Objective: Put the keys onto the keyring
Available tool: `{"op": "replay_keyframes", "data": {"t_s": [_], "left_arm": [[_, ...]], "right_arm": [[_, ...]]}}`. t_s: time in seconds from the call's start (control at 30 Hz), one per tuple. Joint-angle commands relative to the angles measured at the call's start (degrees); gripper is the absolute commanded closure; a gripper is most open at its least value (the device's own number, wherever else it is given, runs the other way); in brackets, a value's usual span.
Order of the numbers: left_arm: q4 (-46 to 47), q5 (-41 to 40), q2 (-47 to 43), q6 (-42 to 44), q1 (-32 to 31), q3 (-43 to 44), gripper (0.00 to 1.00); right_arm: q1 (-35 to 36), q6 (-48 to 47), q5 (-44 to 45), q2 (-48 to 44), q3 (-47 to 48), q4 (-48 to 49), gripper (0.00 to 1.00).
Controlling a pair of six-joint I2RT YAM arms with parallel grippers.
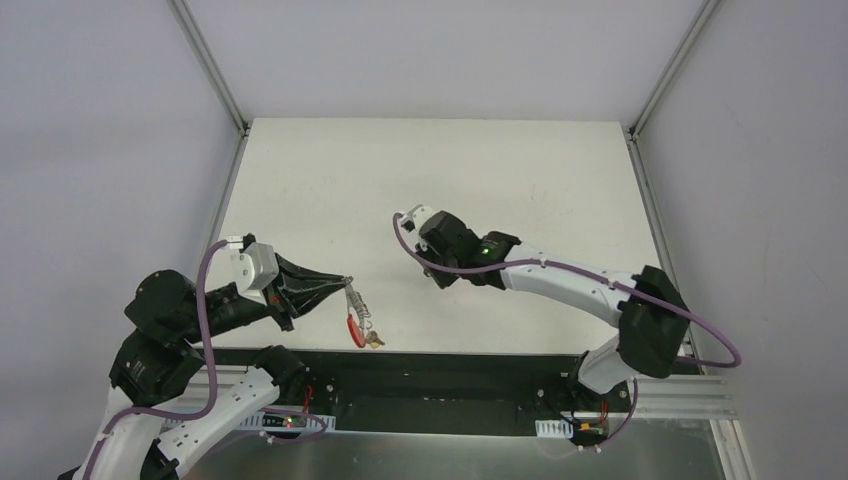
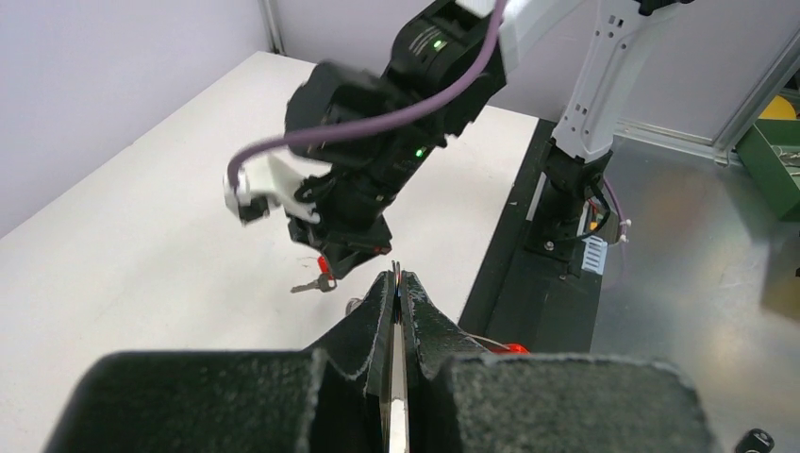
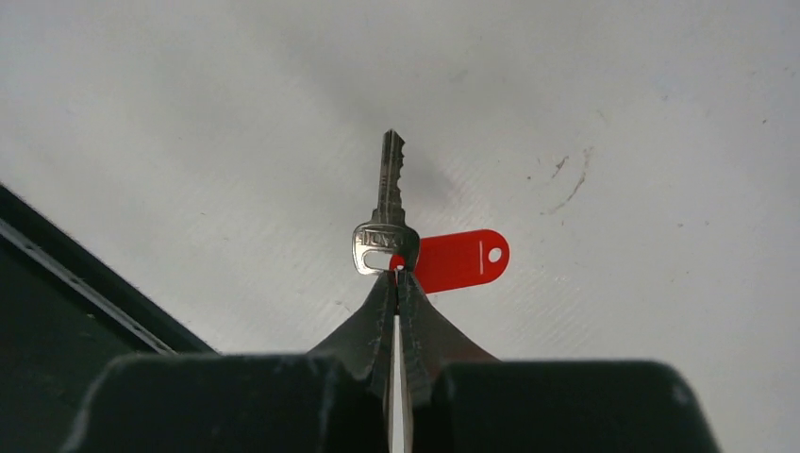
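Key (image 3: 382, 212), silvery, with a red tag (image 3: 462, 260) at its head, sits pinched by that head in the right gripper (image 3: 396, 276), whose fingers are pressed together on it. The blade points away from the wrist, over the white table (image 1: 450, 170), well beyond the black rail (image 1: 450, 365) that runs along the table's near edge.

The left gripper (image 1: 343, 280) is likewise closed, clamped on the top of a small cluster (image 1: 357, 305) dangling from its tips close to the rail. The cluster has a silvery piece uppermost, then a red loop (image 1: 352, 328), then a brass-coloured key (image 1: 373, 340) lowest, just short of the rail. The cluster hangs clear of the table. The right gripper is farther from the rail than the left, and the two are apart.
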Motion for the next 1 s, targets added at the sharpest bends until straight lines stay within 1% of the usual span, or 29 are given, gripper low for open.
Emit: {"op": "replay_keyframes", "data": {"t_s": [0.0, 0.03, 0.1, 0.13, 0.17, 0.2, 0.23, 0.27, 0.3, 0.33, 0.37, 0.4, 0.43, 0.47, 0.5, 0.53, 0.57, 0.6, 0.63, 0.67, 0.7, 0.73, 0.77, 0.8, 0.83, 0.87, 0.9, 0.93, 0.97], "left_arm": [[2.7, 1.2, 0.4, -1.4, -0.2, 1.5, 1.0], [2.7, 1.1, 0.5, -1.4, -0.2, 1.4, 1.0], [2.8, 0.9, 0.7, -1.4, -0.2, 1.3, 1.0], [2.8, 0.8, 0.8, -1.4, -0.2, 1.4, 1.0], [2.9, 0.9, 1.1, -1.4, -0.2, 1.7, 1.0], [2.9, 1.0, 1.3, -1.3, -0.2, 1.9, 1.0], [2.9, 1.1, 1.4, -1.3, -0.2, 2.0, 1.0], [3.0, 1.0, 1.5, -1.2, -0.2, 2.0, 1.0], [3.0, 0.9, 1.4, -1.2, -0.2, 2.0, 1.0], [3.0, 0.6, 1.3, -1.3, -0.2, 1.6, 1.0], [3.3, 0.4, 1.1, -1.5, -0.2, 1.2, 1.0], [3.8, 0.0, 1.2, -1.8, -0.2, 0.9, 1.0], [4.0, 0.2, 1.3, -2.0, -0.2, 0.8, 1.0], [4.1, 0.5, 1.6, -2.3, -0.2, 0.9, 1.0], [4.2, 0.7, 1.9, -2.4, -0.2, 1.0, 1.0], [4.2, 1.1, 2.0, -2.5, -0.2, 1.3, 1.0], [4.2, 1.3, 2.0, -2.5, -0.2, 1.3, 1.0], [4.2, 1.3, 1.8, -2.6, -0.2, 1.3, 1.0], [4.2, 1.1, 1.5, -2.6, -0.2, 1.2, 1.0], [4.3, 0.7, 1.3, -2.5, -0.2, 1.0, 1.0], [4.4, 0.4, 1.4, -2.3, -0.1, 0.8, 1.0], [4.5, 0.1, 1.8, -2.2, -0.2, 0.9, 1.0], [4.5, 0.3, 2.7, -2.1, -0.2, 1.1, 1.0], [4.5, 0.8, 3.2, -2.0, -0.2, 1.3, 1.0], [4.5, 1.3, 3.8, -2.2, -0.2, 1.6, 1.0], [4.6, 2.1, 4.0, -2.5, -0.2, 1.7, 1.0], [4.6, 2.2, 3.8, -2.7, -0.2, 1.7, 1.0], [4.6, 2.1, 3.4, -2.9, -0.2, 1.3, 1.0], [4.7, 1.4, 2.9, -2.9, -0.2, 1.0, 1.0]], "right_arm": [[0.5, 3.8, 5.4, 7.3, 2.0, -13.5, 1.0], [0.3, 5.2, 3.5, 2.9, -0.4, -9.7, 1.0], [-0.7, 8.5, 0.9, -10.2, -7.6, 4.0, 1.0], [-0.7, 8.3, 1.5, -13.7, -9.2, 7.0, 1.0], [-0.5, 6.0, 1.9, -13.4, -8.2, 4.6, 1.0], [-0.5, 4.1, 4.3, -8.4, -5.3, -4.6, 1.0], [-1.1, 4.2, 9.5, -3.1, -2.0, -11.2, 1.0], [-3.0, 6.2, 13.2, -0.7, -0.4, -14.0, 1.0], [-6.0, 9.3, 12.9, -2.0, -1.2, -11.8, 1.0], [-9.6, 12.7, 8.9, -5.9, -3.9, -6.5, 1.0], [-11.6, 15.3, 2.6, -9.3, -6.5, -0.1, 1.0], [-9.7, 14.9, -3.1, -10.8, -6.9, 3.1, 1.0], [-2.1, 11.5, -5.2, -9.7, -4.9, 2.1, 1.0], [2.5, 8.3, -4.6, -6.9, -0.3, -3.1, 1.0], [3.6, 7.4, -3.8, -3.9, 5.7, -8.8, 1.0], [1.3, 7.7, -0.2, -3.5, 6.1, -10.9, 1.0], [-5.5, 9.4, 2.7, -5.8, 2.6, -9.1, 1.0], [-15.2, 13.3, 3.3, -9.5, -2.0, -4.9, 1.0], [-22.3, 16.7, 1.8, -12.3, -5.4, -1.4, 1.0], [-23.1, 18.2, 0.7, -13.3, -5.2, -0.9, 1.0], [-17.0, 17.7, 0.0, -11.9, -2.0, -2.7, 1.0], [-6.1, 15.1, 0.6, -8.1, 2.5, -4.7, 1.0], [2.5, 11.2, 1.9, -2.6, 8.7, -9.8, 1.0], [5.6, 10.6, 5.4, 1.8, 12.9, -15.2, 1.0], [2.8, 11.5, 9.5, 3.0, 11.8, -17.3, 1.0], [-4.1, 14.2, 10.8, 0.4, 7.0, -14.8, 1.0], [-14.2, 17.5, 5.0, -3.5, 1.4, -11.7, 1.0], [-19.7, 19.2, 0.0, -8.4, -1.3, -9.4, 1.0], [-18.1, 17.7, -2.6, -10.2, -0.9, -8.8, 1.0]]}}
